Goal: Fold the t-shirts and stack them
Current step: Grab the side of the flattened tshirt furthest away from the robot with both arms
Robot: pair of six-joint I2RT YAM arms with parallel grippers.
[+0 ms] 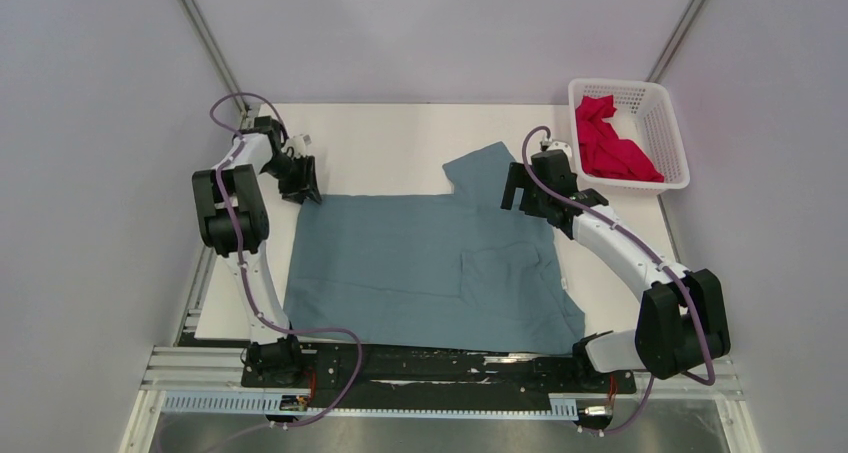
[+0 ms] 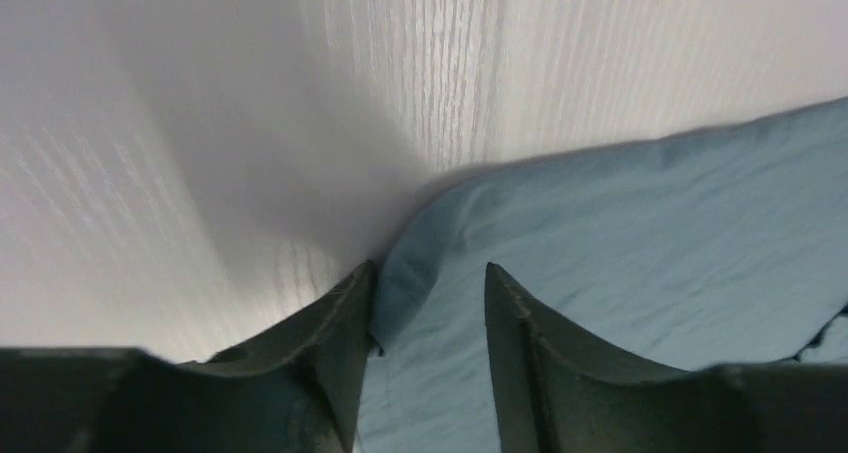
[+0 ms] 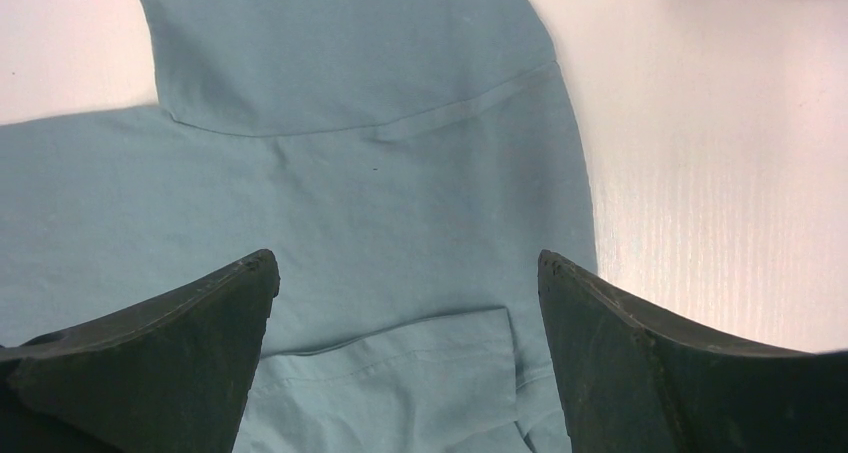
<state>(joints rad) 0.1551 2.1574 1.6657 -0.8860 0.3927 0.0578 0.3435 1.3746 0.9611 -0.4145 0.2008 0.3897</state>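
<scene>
A plain dusty blue-grey cotton t-shirt (image 1: 430,273) lies spread mostly flat on the white table (image 1: 390,143), filling the middle and lower part of the top view. One short sleeve sticks up toward the upper centre of the frame, and a folded-over flap shows as a squarish patch right of centre. The shirt's lower edge reaches the near rim of the table, just above the arm bases.

The left claw (image 1: 305,188) sits at the shirt's upper-left corner. In the left wrist view, its two dark fingers (image 2: 340,323) stand partly apart, one on each side of the rounded cloth corner (image 2: 650,233). The left finger is over bare wood-grained table (image 2: 200,123) and the other over the fabric. A gap is visible between them, and the cloth is not pinched.

The right claw (image 1: 520,198) hovers at the shirt's upper-right part, just below and right of the raised sleeve. In the right wrist view its fingers are spread wide (image 3: 405,258). Between them lie the blue-grey cloth (image 3: 350,73), a sleeve seam and a hemmed flap, with bare table (image 3: 700,123) at the right of the frame. Nothing is held.

A plain bright crimson-pink t-shirt (image 1: 610,143) lies crumpled inside a white plastic lattice basket (image 1: 630,85) at the upper right of the top view, at the table's far right corner and well apart from the blue-grey shirt.
</scene>
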